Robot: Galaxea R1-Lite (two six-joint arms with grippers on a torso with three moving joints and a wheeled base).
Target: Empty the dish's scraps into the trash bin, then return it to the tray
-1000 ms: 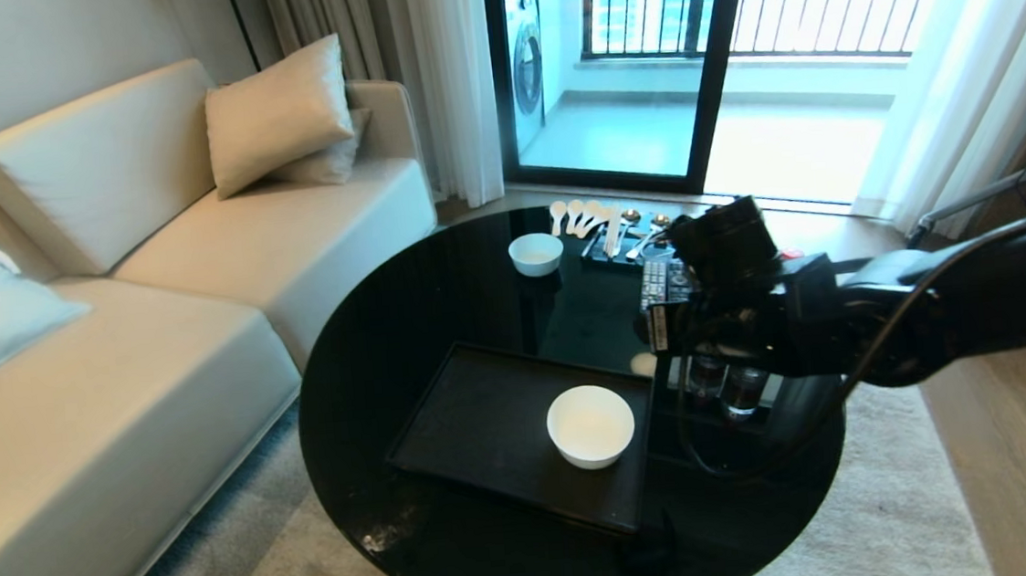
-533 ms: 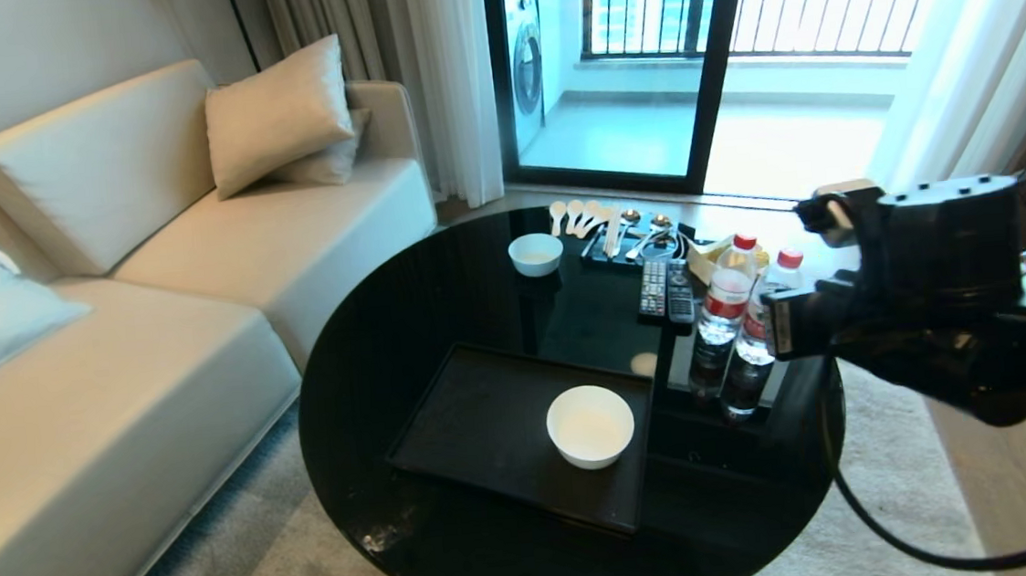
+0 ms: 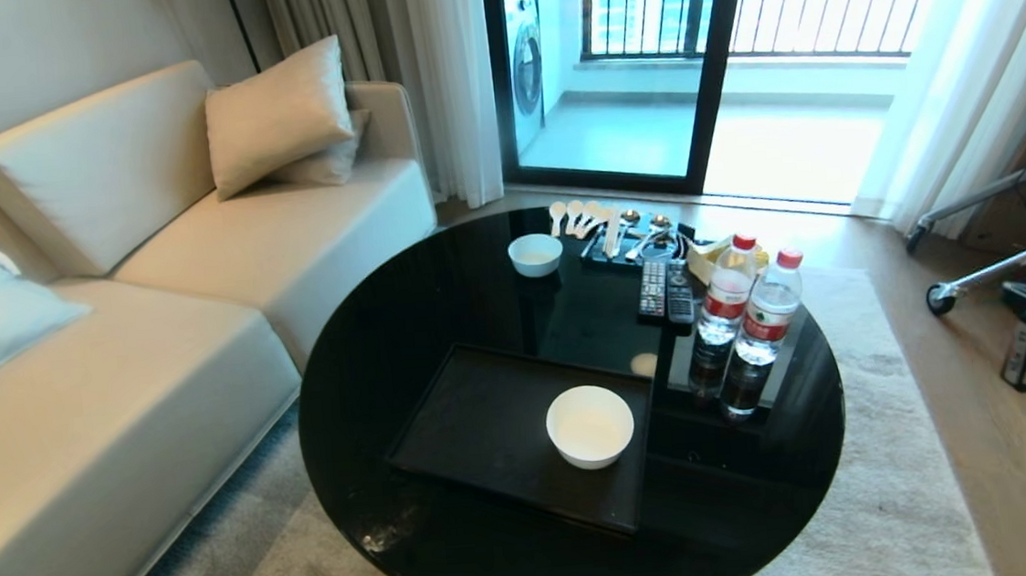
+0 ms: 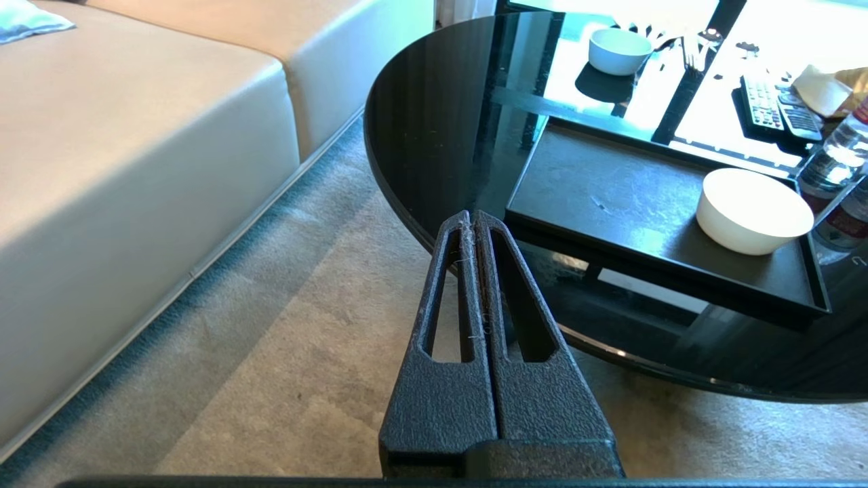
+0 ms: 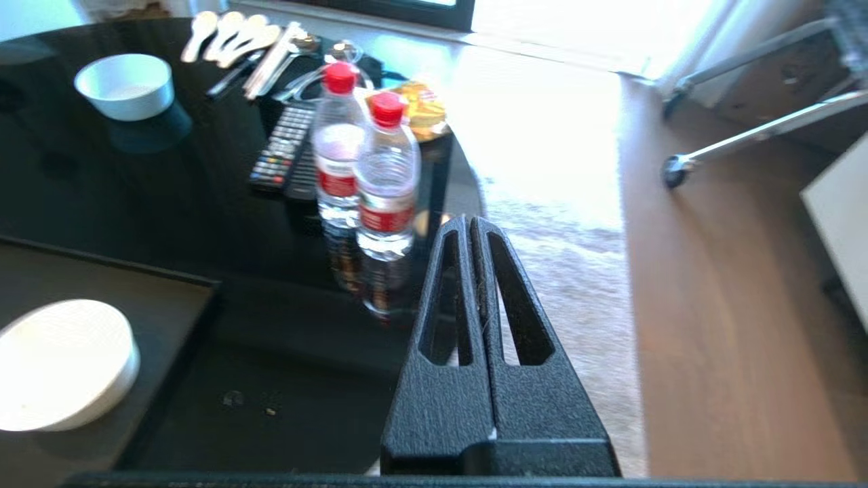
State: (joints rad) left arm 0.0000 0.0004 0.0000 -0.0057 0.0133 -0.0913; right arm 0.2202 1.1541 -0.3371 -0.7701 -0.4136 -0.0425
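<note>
- Black round table (image 3: 475,273) carries the tray (image 3: 478,419); the dish (image 3: 590,425) sits inside it, right end, empty.
- Smaller bowl (image 3: 535,253) stands farther back.
- Left gripper (image 4: 472,220) and right gripper (image 5: 469,225): both pressed together, holding nothing.

white dish (image 3: 590,426), matte black tray (image 3: 478,423)

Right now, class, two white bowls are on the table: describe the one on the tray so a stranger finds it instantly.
On the round black glass table lies a flat rectangular black tray. The deep glossy white bowl stands on its right end, larger than the small white bowl beside the spoons.
</note>
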